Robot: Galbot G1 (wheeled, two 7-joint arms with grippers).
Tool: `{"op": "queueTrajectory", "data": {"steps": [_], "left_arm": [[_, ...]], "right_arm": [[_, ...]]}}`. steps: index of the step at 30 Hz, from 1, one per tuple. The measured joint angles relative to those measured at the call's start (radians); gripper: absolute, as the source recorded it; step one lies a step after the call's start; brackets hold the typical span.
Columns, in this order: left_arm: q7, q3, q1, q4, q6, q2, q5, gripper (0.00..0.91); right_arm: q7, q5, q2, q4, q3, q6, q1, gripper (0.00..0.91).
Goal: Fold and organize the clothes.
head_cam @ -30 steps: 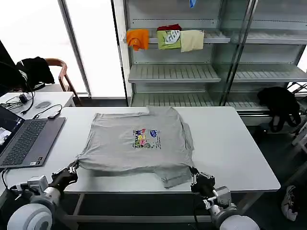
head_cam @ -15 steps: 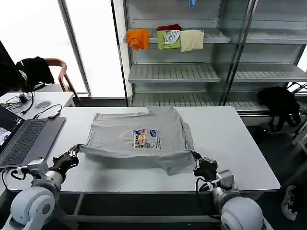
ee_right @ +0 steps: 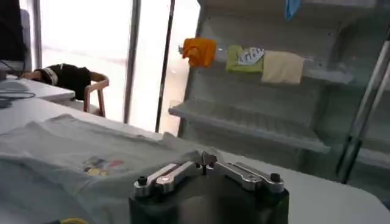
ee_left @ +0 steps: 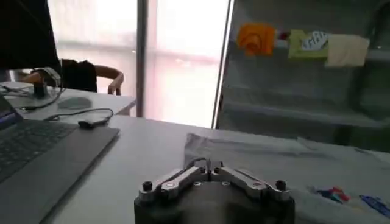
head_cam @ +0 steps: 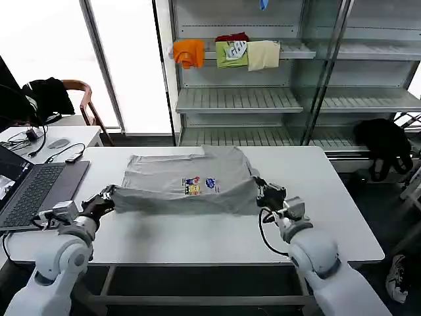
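The light grey T-shirt [head_cam: 184, 179] lies on the white table [head_cam: 329, 217], its near hem lifted and carried over the lower part of the shirt. A small multicolour print [head_cam: 199, 185] shows on the chest. My left gripper [head_cam: 108, 195] is shut on the hem's left corner, my right gripper [head_cam: 262, 189] shut on its right corner. In the left wrist view the left gripper [ee_left: 208, 165] pinches grey fabric [ee_left: 256, 152]; in the right wrist view the right gripper [ee_right: 203, 159] holds a fold of the shirt [ee_right: 67, 146].
An open laptop [head_cam: 33, 191] sits on the table's left side, with cables and a mouse on the desk behind it. Shelves [head_cam: 237, 99] behind the table hold orange, green and cream folded garments [head_cam: 230, 52]. A black garment [head_cam: 385, 141] hangs at the right.
Both grippers have moved away from the table's near edge toward the shelves, drawing the shirt's near hem up and over the lower part of the shirt. The fold now reaches just below the print.
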Motion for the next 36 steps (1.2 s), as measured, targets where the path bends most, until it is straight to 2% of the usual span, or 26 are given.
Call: {"op": "queueTrajectory", "data": {"steps": [7, 15, 17, 18, 21, 36], "left_arm": [[0.007, 0.038, -0.068, 0.108, -0.01, -0.033, 0.041, 0.02], [0.016, 0.069, -0.111, 0.194, -0.027, -0.051, 0.079, 0.03], [0.017, 0.077, -0.123, 0.211, -0.029, -0.054, 0.085, 0.736], [0.016, 0.082, -0.131, 0.221, -0.029, -0.056, 0.089, 0.907], [0.018, 0.095, -0.151, 0.249, -0.029, -0.06, 0.101, 0.907], [0.025, 0.111, -0.214, 0.305, -0.005, -0.047, 0.149, 0.907]], "right_arm": [[-0.027, -0.042, 0.037, -0.108, -0.045, 0.037, 0.057, 0.0], [-0.033, -0.077, 0.067, -0.194, -0.062, 0.069, 0.094, 0.0], [-0.033, -0.084, 0.072, -0.21, -0.065, 0.075, 0.1, 0.0], [-0.032, -0.089, 0.076, -0.219, -0.066, 0.078, 0.104, 0.111], [-0.025, -0.096, 0.086, -0.242, -0.069, 0.079, 0.116, 0.907], [0.064, -0.13, 0.125, -0.31, -0.07, 0.077, 0.15, 0.907]]}}
